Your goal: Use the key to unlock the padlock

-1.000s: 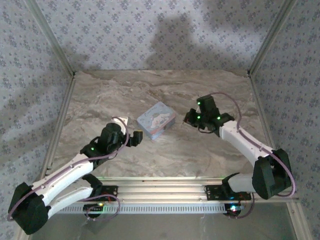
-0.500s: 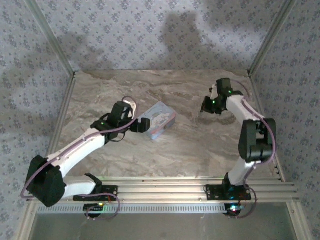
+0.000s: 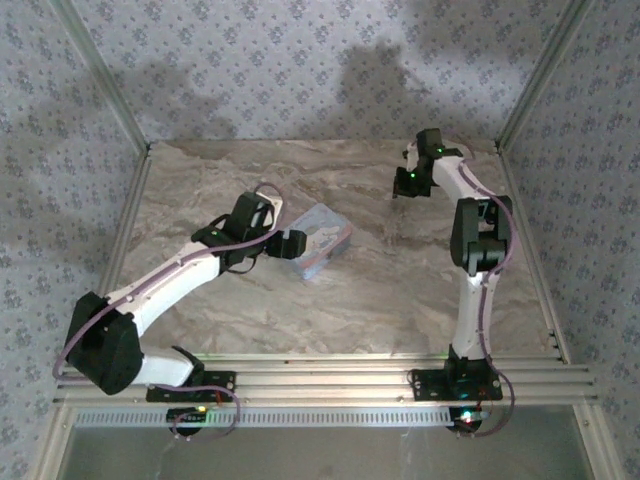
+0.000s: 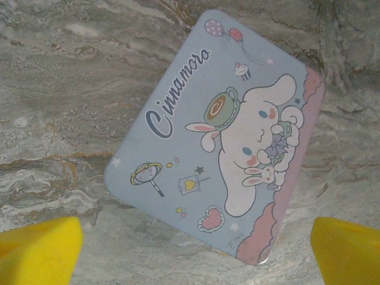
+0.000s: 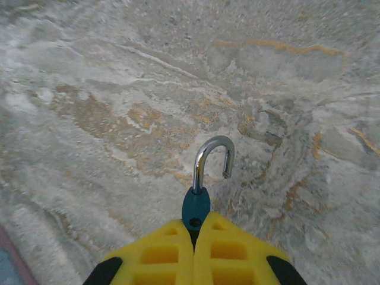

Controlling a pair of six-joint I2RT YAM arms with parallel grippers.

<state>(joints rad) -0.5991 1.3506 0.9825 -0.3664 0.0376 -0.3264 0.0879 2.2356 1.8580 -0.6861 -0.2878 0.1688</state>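
Left claw [image 4: 190, 255]: spread wide above the pale blue cartoon tin [image 4: 219, 148], one yellow finger [image 4: 35, 252] on each side of its near edge.
Right claw [image 5: 195, 228]: pressed together on the teal padlock [image 5: 196, 205], over the far right of the marble worktop [image 5: 89, 119].
Padlock: clamped by its body, chrome shackle [image 5: 208, 154] sprung open and pointing away from the claw.
Tin: lying flat, lid up, mid-worktop.

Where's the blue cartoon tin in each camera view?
Top external: blue cartoon tin mid-table, left of centre.
Left wrist: centre of frame, tilted, lid up.
Right wrist: probably the pink-and-blue sliver in the bottom left corner.
Shared landmark: the marble tabletop.
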